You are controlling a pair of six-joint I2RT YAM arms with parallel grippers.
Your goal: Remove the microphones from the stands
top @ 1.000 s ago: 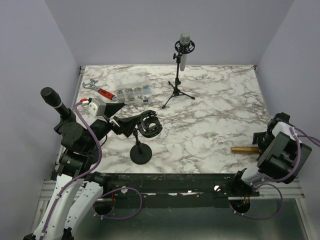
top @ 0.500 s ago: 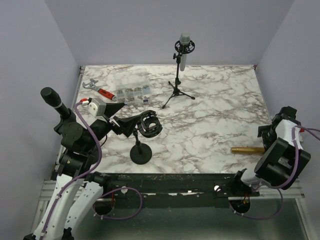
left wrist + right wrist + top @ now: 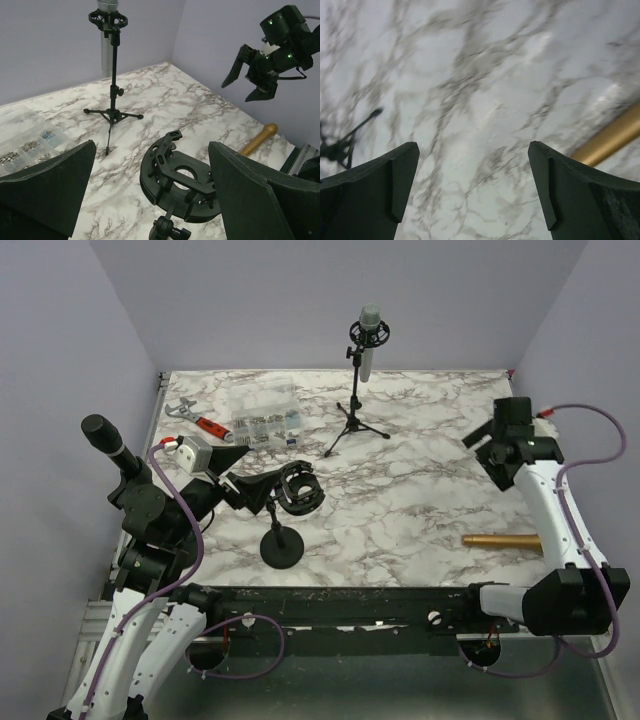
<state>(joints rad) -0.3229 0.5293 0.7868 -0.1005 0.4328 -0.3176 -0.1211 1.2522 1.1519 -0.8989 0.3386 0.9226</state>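
Observation:
A grey microphone (image 3: 369,338) stands upright in a black shock mount on a tripod stand (image 3: 354,424) at the back middle of the table. It also shows in the left wrist view (image 3: 106,35). My left gripper (image 3: 255,478) is open, its fingers short of an empty black shock mount (image 3: 184,176) on a short desk stand (image 3: 282,546), with nothing held. My right gripper (image 3: 492,458) is open and empty, raised over the right side of the table and well apart from the microphone. In its own view the right gripper (image 3: 472,150) has only bare marble between the jaws.
A gold cylinder (image 3: 500,539) lies on the table at the near right and also shows in the right wrist view (image 3: 612,137). A clear parts box (image 3: 265,418) and a red-handled wrench (image 3: 196,419) lie at the back left. Purple walls enclose the table.
My right arm has swung up from the near right edge and out over the right side of the table. The left arm, both stands and the microphone have not moved.

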